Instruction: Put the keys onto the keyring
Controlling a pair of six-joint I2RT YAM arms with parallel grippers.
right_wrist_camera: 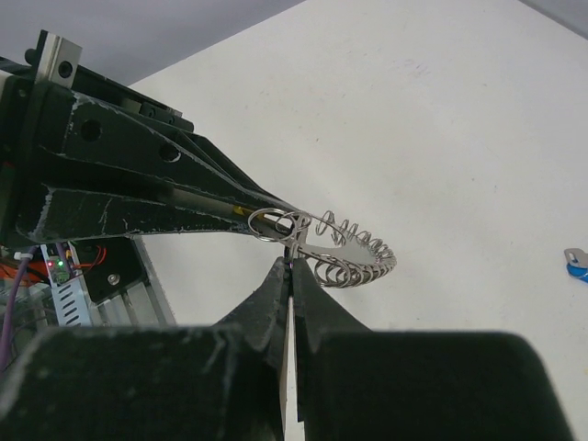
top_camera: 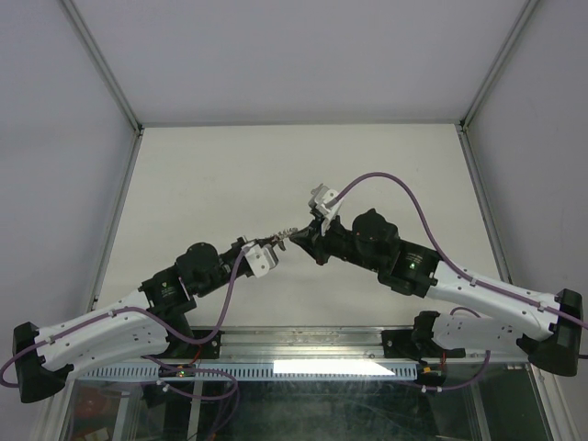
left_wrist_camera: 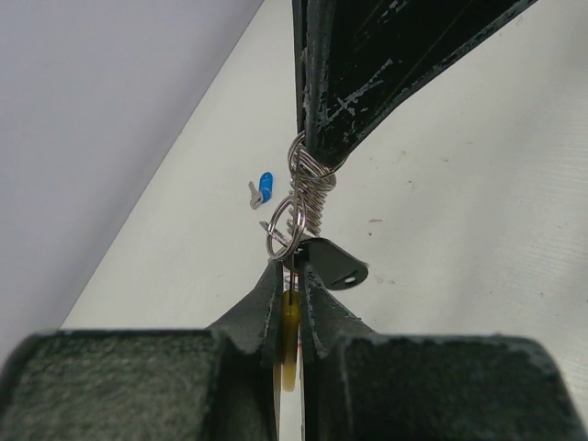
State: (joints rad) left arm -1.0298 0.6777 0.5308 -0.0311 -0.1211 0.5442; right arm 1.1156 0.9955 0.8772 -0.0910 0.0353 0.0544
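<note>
The keyring (left_wrist_camera: 309,188), a silvery coiled ring, hangs in the air between both grippers above the table's middle (top_camera: 284,236). My left gripper (left_wrist_camera: 292,272) is shut on its yellow segment (left_wrist_camera: 290,333), with a small plain ring (left_wrist_camera: 282,234) just past the tips. My right gripper (right_wrist_camera: 291,265) is shut on the coil (right_wrist_camera: 354,262); its fingers (left_wrist_camera: 367,64) reach down from above in the left wrist view. A flat slotted metal piece (left_wrist_camera: 336,266), seemingly a key, lies against the ring. A blue-headed silver key (left_wrist_camera: 254,195) lies on the table.
The white table (top_camera: 294,165) is boxed in by pale walls and slanted metal posts (top_camera: 101,64). A metal rail (top_camera: 303,344) with cables runs along the near edge. The blue key also shows at the right wrist view's right edge (right_wrist_camera: 578,267).
</note>
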